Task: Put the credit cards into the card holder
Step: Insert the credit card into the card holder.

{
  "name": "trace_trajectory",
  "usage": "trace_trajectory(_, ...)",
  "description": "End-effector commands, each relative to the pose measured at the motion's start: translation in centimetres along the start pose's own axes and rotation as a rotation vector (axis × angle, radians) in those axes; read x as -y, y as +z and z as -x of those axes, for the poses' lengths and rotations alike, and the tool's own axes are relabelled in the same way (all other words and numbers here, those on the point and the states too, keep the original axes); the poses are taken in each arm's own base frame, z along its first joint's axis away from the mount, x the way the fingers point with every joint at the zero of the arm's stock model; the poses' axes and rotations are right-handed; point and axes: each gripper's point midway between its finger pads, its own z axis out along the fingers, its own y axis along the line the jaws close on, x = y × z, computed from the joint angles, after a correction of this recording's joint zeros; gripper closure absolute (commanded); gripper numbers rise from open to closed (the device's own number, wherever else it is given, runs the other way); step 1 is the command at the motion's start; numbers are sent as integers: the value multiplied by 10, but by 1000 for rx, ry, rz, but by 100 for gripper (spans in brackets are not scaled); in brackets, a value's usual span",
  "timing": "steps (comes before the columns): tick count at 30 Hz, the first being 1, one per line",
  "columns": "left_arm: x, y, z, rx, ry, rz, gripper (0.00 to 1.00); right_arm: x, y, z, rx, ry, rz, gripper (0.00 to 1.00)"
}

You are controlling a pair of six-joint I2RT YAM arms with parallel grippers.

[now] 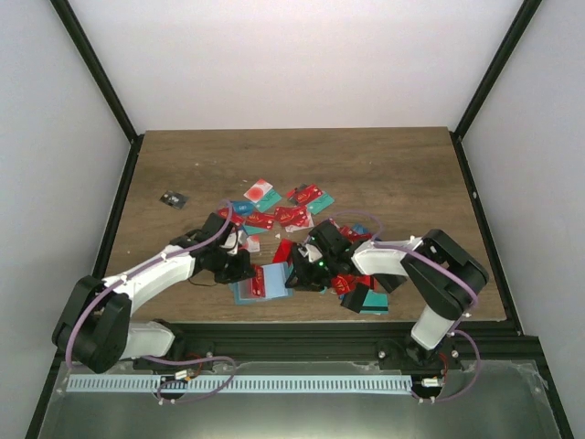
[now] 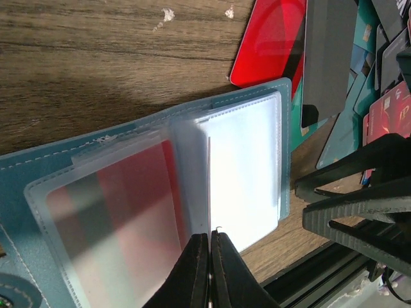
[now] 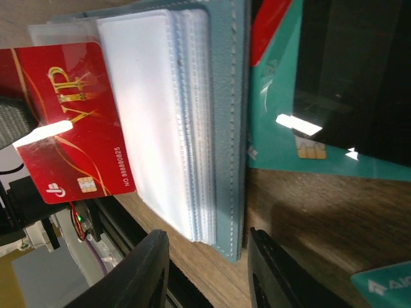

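Right wrist: R gripper (image 3: 207, 235) half-spread astride holder (image 3: 228, 128) corner, grip unclear; red card (image 3: 70, 122) beside sleeves (image 3: 148, 115). L gripper (image 2: 210, 236) pressed together over sleeves.

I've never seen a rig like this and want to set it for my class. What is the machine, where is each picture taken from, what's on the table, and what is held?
Two robot arms, each ending in a two-finger gripper, work at a wooden table. The wide picture looks down from above; the other two come from cameras on the wrists. Credit cards, mostly red, lie scattered. The teal card holder lies open. The left gripper is shut at its clear sleeves; the right gripper straddles its edge, grip unclear.
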Motion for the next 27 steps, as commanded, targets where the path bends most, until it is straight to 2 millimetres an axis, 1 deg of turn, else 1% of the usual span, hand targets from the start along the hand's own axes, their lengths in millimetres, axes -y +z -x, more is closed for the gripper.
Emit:
trace_trajectory(1,-2,7,-2,-10,-8,-19,96,1,4,5,-3,-6,7,64)
trace_trajectory(4,-6,10,-6,-19,-21,-16,96,2,7,6,-8,-5,2,64)
trace_trajectory(7,-7,10,-7,-16,-33,-17,96,5,9,7,-15,2,-5,64)
trace_trajectory(12,-4,-3,-5,23,-68,-31,96,9,13,6,-23,16,-16,64)
trace_trajectory(14,-6,-6,-6,30,-85,-32,96,11,14,5,-26,22,-19,64)
trace_trajectory(20,-18,-2,-15,9,-124,-21,96,12,15,5,-32,26,-18,65)
trace_trajectory(27,-19,-1,-15,16,-127,-49,96,13,16,4,-38,28,-20,65)
